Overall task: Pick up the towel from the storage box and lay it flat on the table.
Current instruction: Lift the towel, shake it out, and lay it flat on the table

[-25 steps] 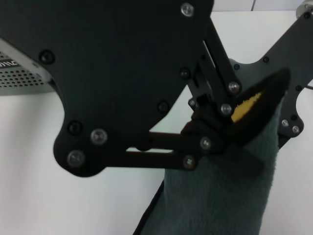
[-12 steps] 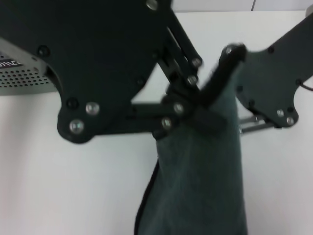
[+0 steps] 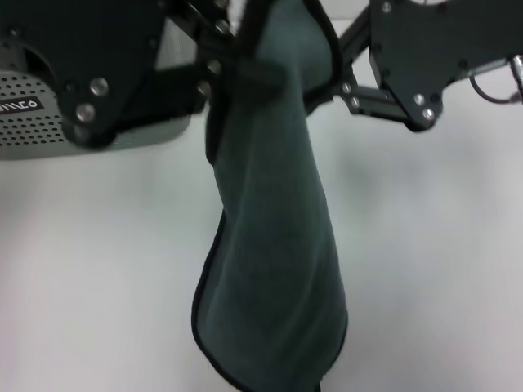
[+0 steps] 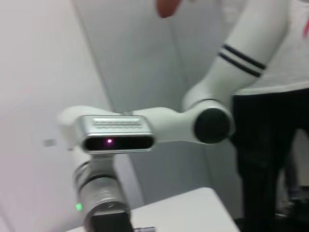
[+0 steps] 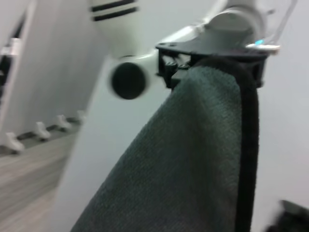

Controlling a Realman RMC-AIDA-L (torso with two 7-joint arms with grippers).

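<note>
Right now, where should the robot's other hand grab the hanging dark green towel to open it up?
Grab the dark green towel at its black-edged top hem near the right gripper, coming from the right. The left gripper pinches the other top corner, and the cloth hangs narrow above the white table.

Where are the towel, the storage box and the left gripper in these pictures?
towel point(image 3: 274, 269): head view, middle of the hanging green cloth.
storage box point(image 3: 33, 122): head view, perforated wall beside the white lettering.
left gripper point(image 3: 225, 61): head view, fingertips pinching the towel's top edge.
</note>
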